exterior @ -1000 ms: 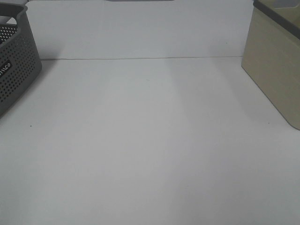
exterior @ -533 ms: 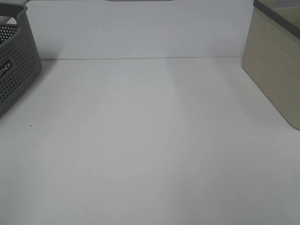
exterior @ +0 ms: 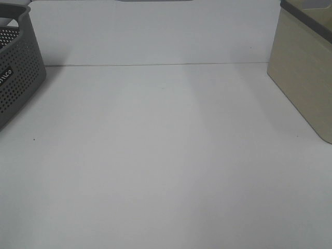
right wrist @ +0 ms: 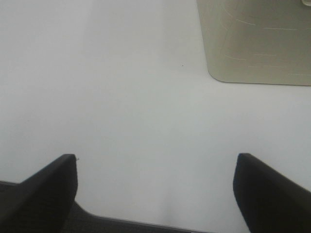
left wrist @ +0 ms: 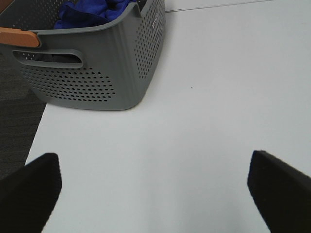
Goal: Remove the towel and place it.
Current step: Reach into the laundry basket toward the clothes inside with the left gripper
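We log the desk as open passage across the centre and bottom of the frame. A grey perforated basket blocks the upper left and a beige bin the upper right. A white back wall closes the top. The left end effector sits apart from the basket.

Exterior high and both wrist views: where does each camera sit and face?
Exterior high: mounted high, looking down on the table, grey basket at left, beige bin at right; no arm shows.
Left wrist: on the left arm, facing the grey basket holding the towel; left claw open, empty.
Right wrist: on the right arm, facing table and beige bin; right claw open, empty.
Shared: the basket in exterior high and left wrist; the bin in exterior high and right wrist.
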Motion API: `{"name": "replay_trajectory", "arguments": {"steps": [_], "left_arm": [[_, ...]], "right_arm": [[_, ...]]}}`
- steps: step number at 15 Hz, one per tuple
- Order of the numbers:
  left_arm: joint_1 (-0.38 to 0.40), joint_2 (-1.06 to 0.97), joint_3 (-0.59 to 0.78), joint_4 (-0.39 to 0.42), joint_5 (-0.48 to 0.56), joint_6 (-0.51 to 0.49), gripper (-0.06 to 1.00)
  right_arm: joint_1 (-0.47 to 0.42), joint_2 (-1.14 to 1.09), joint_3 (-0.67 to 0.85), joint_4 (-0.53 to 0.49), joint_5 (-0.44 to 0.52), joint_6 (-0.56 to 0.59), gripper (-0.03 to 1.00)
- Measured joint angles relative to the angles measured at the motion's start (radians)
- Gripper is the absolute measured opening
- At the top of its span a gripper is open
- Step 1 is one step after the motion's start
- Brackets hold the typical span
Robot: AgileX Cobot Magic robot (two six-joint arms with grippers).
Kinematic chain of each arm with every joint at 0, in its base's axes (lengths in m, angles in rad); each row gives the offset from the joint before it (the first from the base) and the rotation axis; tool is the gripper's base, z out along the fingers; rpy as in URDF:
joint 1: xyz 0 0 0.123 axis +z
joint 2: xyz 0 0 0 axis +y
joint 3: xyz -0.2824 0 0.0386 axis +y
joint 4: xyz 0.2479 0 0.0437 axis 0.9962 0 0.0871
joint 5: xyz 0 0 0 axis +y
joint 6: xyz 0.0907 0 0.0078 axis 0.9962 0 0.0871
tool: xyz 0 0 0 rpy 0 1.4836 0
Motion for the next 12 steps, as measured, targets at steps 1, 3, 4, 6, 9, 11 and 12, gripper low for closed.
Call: {"name": "replay_trajectory", "arguments": {"steps": [1,3,4,6,9,11,12], "left_arm": [[0.000,0.000,0.000,0.000,0.000,0.000,0.99],[0.000,0.000,0.000,0.000,0.000,0.000,0.99],[0.000,0.000,0.000,0.000,0.000,0.000,0.99],[0.000,0.000,0.000,0.000,0.000,0.000,0.99],[0.000,0.000,0.000,0.000,0.000,0.000,0.99],[0.000,0.000,0.000,0.000,0.000,0.000,0.99],[0.000,0.000,0.000,0.000,0.000,0.000,0.99]], "right_arm": [[0.000,0.000,0.000,0.000,0.000,0.000,0.85],[0.000,0.000,0.000,0.000,0.000,0.000,0.85],[0.000,0.000,0.000,0.000,0.000,0.000,0.85],[0.000,0.000,0.000,0.000,0.000,0.000,0.85],[0.000,0.000,0.000,0.000,0.000,0.000,0.85],[0.000,0.000,0.000,0.000,0.000,0.000,0.85],[0.000,0.000,0.000,0.000,0.000,0.000,0.85]]}}
